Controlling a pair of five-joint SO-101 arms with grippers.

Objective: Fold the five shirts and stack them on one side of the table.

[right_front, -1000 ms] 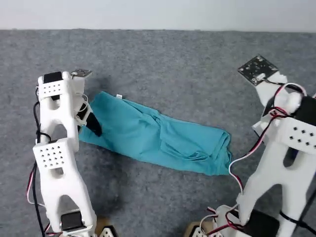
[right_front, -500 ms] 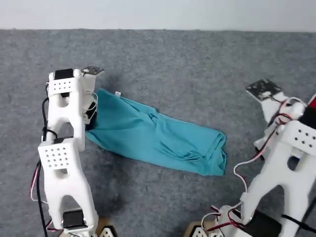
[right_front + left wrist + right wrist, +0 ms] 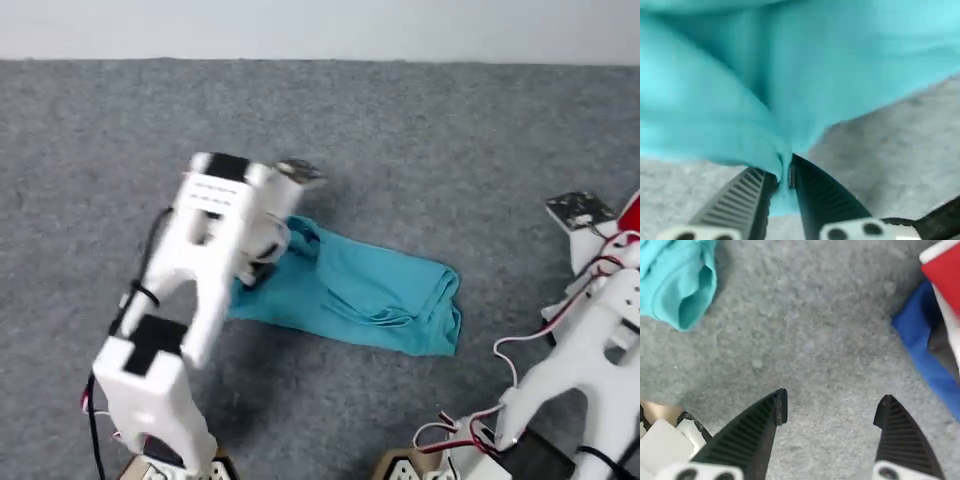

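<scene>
Teal shirt (image 3: 380,292), pinched in left hand (image 3: 785,174), has been dragged rightward; right hand (image 3: 835,405) gapes.

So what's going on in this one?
The left gripper is shut on an edge of the teal shirt, which lies bunched in a long strip on the grey table. The right gripper is open and empty over bare table, between one end of the shirt and some blue fabric and red fabric. The shirt is not yet neatly folded.
</scene>
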